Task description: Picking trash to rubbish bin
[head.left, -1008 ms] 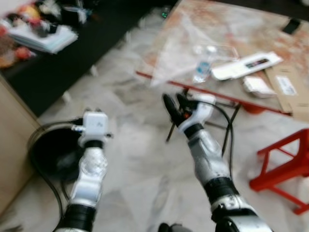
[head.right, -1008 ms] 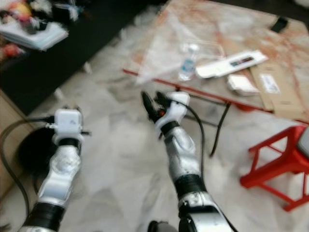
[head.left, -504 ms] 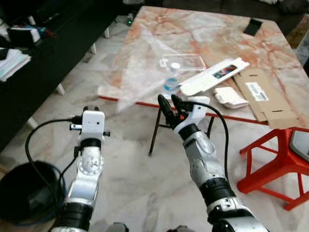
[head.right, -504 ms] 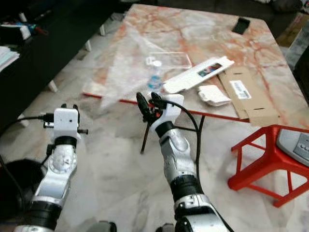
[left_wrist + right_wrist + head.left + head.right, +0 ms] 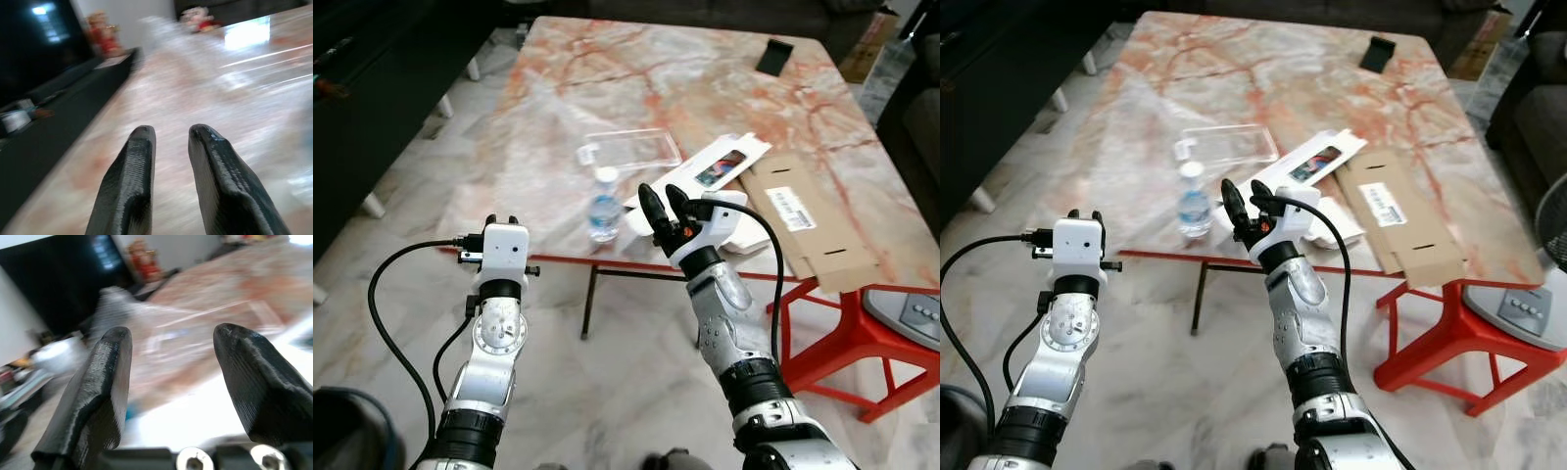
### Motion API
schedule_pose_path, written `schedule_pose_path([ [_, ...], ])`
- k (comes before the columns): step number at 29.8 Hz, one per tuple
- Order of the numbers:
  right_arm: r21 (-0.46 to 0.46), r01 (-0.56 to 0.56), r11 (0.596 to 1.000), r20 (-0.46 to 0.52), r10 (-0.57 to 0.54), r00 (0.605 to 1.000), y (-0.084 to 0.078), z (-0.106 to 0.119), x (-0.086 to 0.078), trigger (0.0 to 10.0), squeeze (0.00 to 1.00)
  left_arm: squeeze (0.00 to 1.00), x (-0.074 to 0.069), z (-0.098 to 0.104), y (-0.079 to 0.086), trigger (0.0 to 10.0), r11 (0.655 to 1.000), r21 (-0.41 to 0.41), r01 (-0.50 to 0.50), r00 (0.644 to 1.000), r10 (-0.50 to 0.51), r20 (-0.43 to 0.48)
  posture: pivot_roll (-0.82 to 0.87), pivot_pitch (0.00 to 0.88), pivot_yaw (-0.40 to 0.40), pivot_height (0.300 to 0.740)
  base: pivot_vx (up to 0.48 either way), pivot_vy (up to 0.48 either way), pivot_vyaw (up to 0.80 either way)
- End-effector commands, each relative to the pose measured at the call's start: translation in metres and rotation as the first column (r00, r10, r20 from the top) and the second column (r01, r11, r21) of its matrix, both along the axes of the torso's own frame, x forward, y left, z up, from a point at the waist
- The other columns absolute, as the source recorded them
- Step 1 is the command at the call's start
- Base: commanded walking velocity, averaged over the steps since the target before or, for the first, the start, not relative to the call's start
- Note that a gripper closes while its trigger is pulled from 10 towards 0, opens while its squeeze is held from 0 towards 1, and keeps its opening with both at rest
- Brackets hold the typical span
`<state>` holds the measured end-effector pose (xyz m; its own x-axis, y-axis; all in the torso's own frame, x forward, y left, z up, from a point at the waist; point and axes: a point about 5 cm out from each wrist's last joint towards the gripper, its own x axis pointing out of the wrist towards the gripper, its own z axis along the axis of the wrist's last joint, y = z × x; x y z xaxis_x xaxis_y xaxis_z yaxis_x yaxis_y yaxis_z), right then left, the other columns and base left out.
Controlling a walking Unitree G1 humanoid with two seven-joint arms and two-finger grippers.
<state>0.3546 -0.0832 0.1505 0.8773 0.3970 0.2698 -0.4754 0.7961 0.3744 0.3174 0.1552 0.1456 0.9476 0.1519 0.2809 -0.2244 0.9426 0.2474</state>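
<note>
The right pincer point(image 5: 662, 201) is raised at the desk point(image 5: 607, 78) edge with fingers spread and empty, probably to reach the bottle point(image 5: 602, 204) standing left of it in the frame centre. The left pincer point(image 5: 168, 134) is a little open, empty, held lower left. Compared with half a second ago, the desk is closer and the bin point(image 5: 347, 431) sits in the lower left corner.

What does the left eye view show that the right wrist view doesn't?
The left eye view adds the flat cardboard, the black phone, the red stool and the left gripper. The right wrist view adds a blurred red figurine in the background. Both share the open right gripper, the marble table and the clear plastic tray.
</note>
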Motion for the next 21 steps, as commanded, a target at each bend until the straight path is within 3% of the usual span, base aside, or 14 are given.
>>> schedule_pose_path([
  [1, 0.020, -0.010, 1.000, 0.026, 0.010, 1.000, 0.0062, 0.0081, 0.0001, 10.0, 0.00, 0.00, -0.0008, 0.0035, 0.0009, 10.0, 1.000, 0.006, 0.011, 1.000, -0.011, 0.023, 0.05, 0.176, -0.083, 0.740, 0.375, 0.000, 0.00],
  [12, 0.025, -0.008, 1.000, 0.022, 0.007, 1.000, 0.0070, 0.0073, -0.0015, 10.0, 0.00, 0.00, -0.0028, 0.0104, -0.0041, 10.0, 0.995, 0.095, -0.007, 0.998, 0.001, 0.065, 0.05, 0.180, -0.080, 0.740, 0.023, 0.000, 0.00],
  [14, 0.027, -0.008, 1.000, 0.020, 0.007, 1.000, 0.0069, 0.0070, -0.0016, 10.0, 0.00, 0.05, -0.0020, 0.0090, -0.0046, 10.0, 0.994, 0.107, -0.011, 0.998, 0.005, 0.057, 0.05, 0.180, -0.080, 0.740, 0.000, 0.000, 0.00],
  [15, 0.027, -0.007, 1.000, 0.019, 0.007, 1.000, 0.0068, 0.0068, -0.0016, 10.0, 0.00, 0.36, -0.0018, 0.0084, -0.0048, 10.0, 0.994, 0.108, -0.011, 0.998, 0.005, 0.056, 0.05, 0.180, -0.080, 0.740, 0.000, 0.000, 0.00],
  [16, 0.027, -0.007, 1.000, 0.019, 0.006, 1.000, 0.0069, 0.0067, -0.0019, 10.0, 0.00, 1.00, -0.0019, 0.0077, -0.0045, 10.0, 0.994, 0.110, -0.012, 0.999, 0.006, 0.053, 0.05, 0.183, -0.080, 0.740, 0.000, 0.000, 0.00],
  [21, 0.024, -0.011, 1.000, 0.010, 0.011, 1.000, 0.0074, 0.0048, -0.0025, 10.0, 0.00, 1.00, -0.0005, 0.0058, 0.0011, 10.0, 0.992, 0.121, -0.026, 0.999, 0.022, 0.037, 0.06, 0.187, -0.082, 0.740, 0.000, 0.000, 0.00],
])
